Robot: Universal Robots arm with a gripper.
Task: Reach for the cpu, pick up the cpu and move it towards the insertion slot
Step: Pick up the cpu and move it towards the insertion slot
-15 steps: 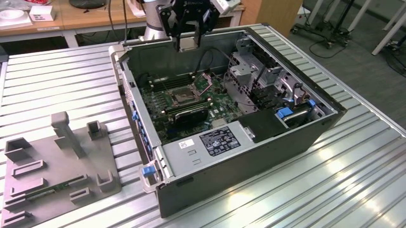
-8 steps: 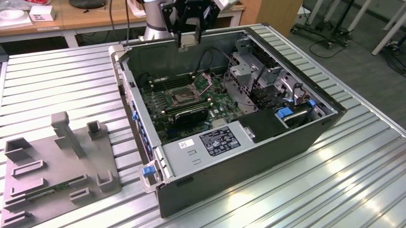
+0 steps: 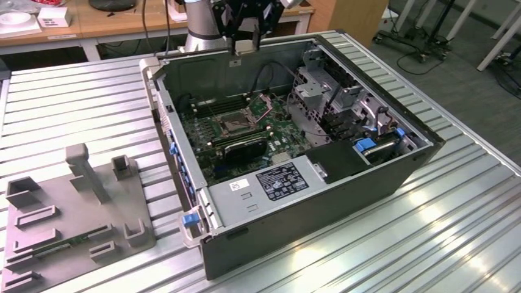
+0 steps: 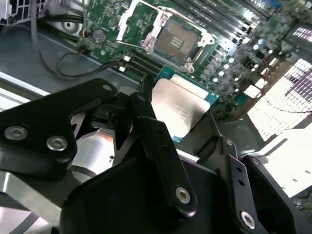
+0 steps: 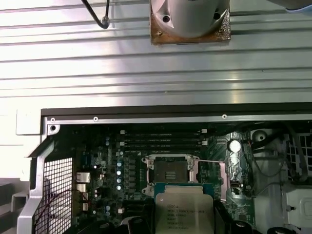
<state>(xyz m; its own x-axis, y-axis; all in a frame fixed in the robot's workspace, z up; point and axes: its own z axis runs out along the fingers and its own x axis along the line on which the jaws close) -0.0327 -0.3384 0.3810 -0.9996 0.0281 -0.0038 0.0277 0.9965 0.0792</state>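
The tool (image 4: 185,122) grips the cpu (image 4: 181,103) by its edges, silvery face up, held flat above the far side of the motherboard (image 5: 122,165), near the insertion slot (image 4: 176,40).

Workshop with a ribbed metal desk (image 3: 456,232) under bright overhead light.
Behind it stands a wooden bench (image 3: 114,24); grey floor (image 3: 456,67) and rolling stands (image 3: 415,43) lie on the exterior view's right.
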